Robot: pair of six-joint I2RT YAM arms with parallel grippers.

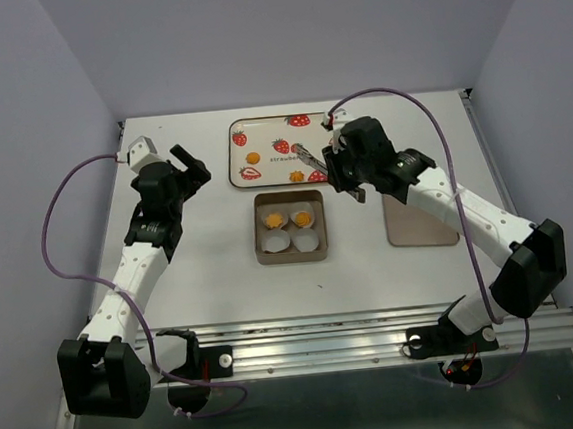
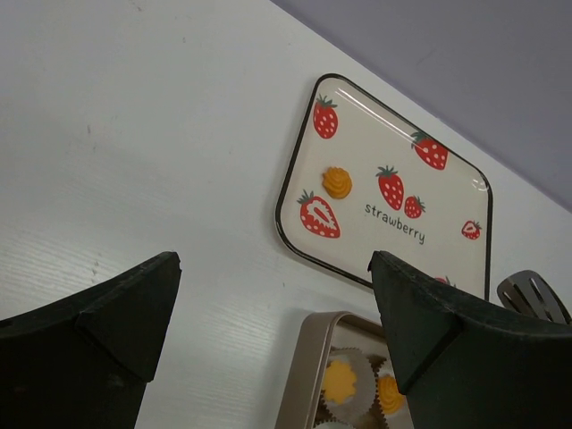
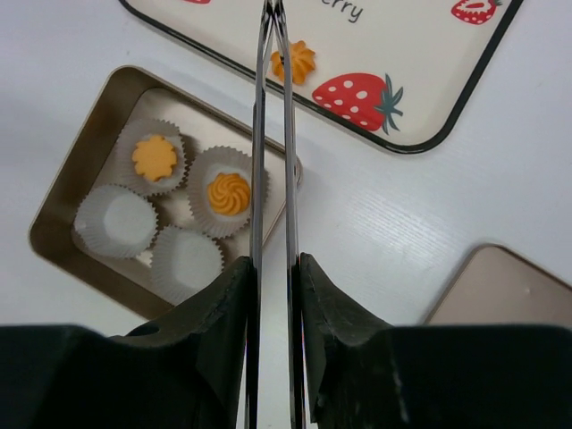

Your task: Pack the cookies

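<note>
Right wrist view gives me the right gripper (image 3: 273, 268) pinched on a pair of tongs (image 3: 288, 134). Their blades are nearly together and run out over the tray (image 3: 429, 54), just beside one cookie (image 3: 293, 61). Two cookies (image 3: 155, 157) sit in paper cups (image 3: 116, 221) inside the tin (image 3: 63, 201). From the top view I see a fourth cookie (image 1: 252, 157) on the tray's left side. My left gripper (image 2: 273, 264) hangs spread wide over the table (image 2: 134, 134), holding nothing.
</note>
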